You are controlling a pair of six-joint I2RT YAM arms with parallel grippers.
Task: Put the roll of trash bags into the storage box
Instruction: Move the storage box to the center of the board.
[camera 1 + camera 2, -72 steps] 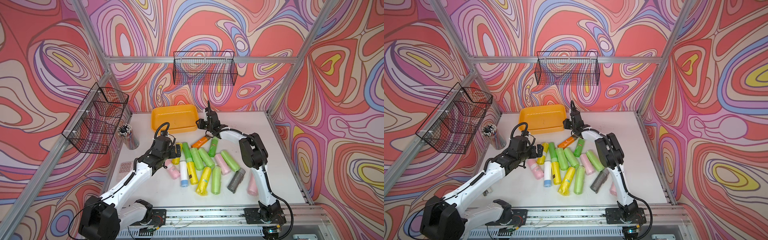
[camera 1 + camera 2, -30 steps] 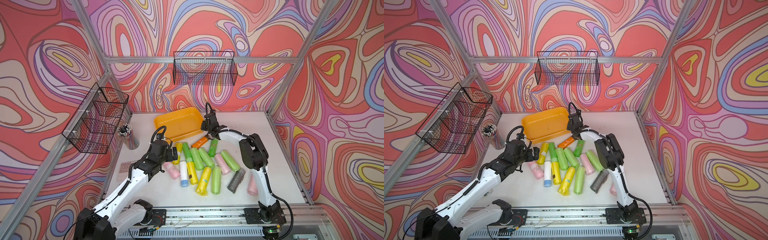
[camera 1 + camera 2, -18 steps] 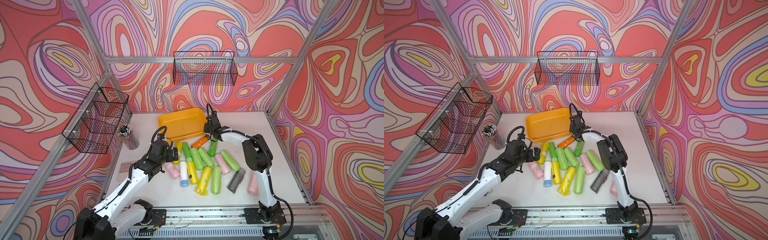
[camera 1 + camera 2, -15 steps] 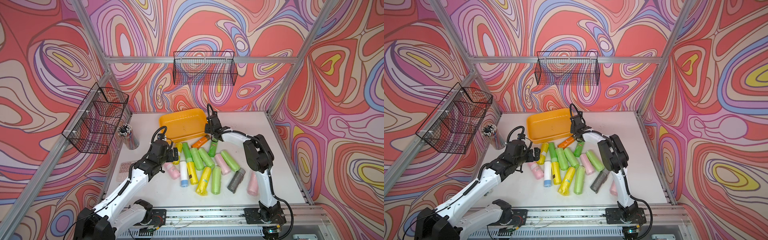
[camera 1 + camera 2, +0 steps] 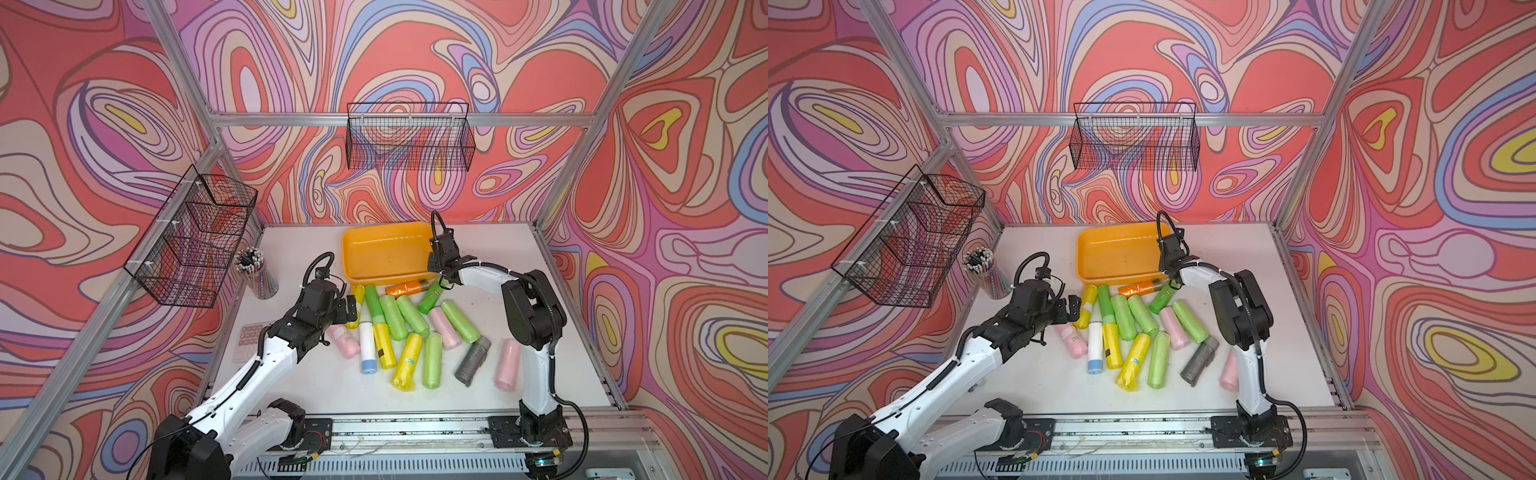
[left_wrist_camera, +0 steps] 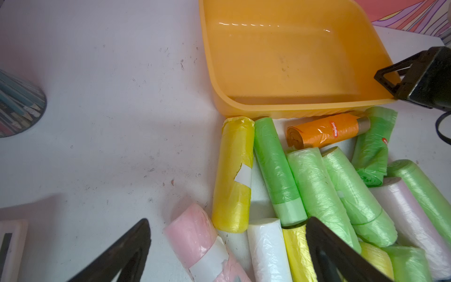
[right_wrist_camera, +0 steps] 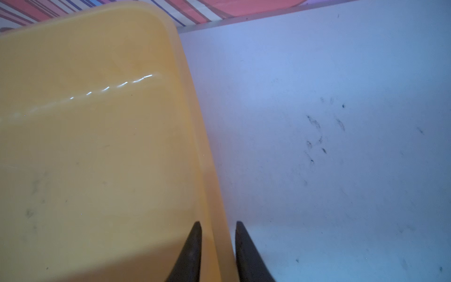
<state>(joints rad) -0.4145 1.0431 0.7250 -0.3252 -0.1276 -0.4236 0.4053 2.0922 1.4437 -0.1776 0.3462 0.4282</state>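
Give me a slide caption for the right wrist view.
Right gripper astride the storage box rim, white table beside it.

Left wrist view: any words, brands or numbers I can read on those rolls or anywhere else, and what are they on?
"sodolike": white letters on a red tag on the orange roll.
Another red tag, on the dark green roll: mostly hidden, unreadable.
White stickers on the yellow roll and the pink roll: blank.
Keys of the keypad, in both top views: too small to read.
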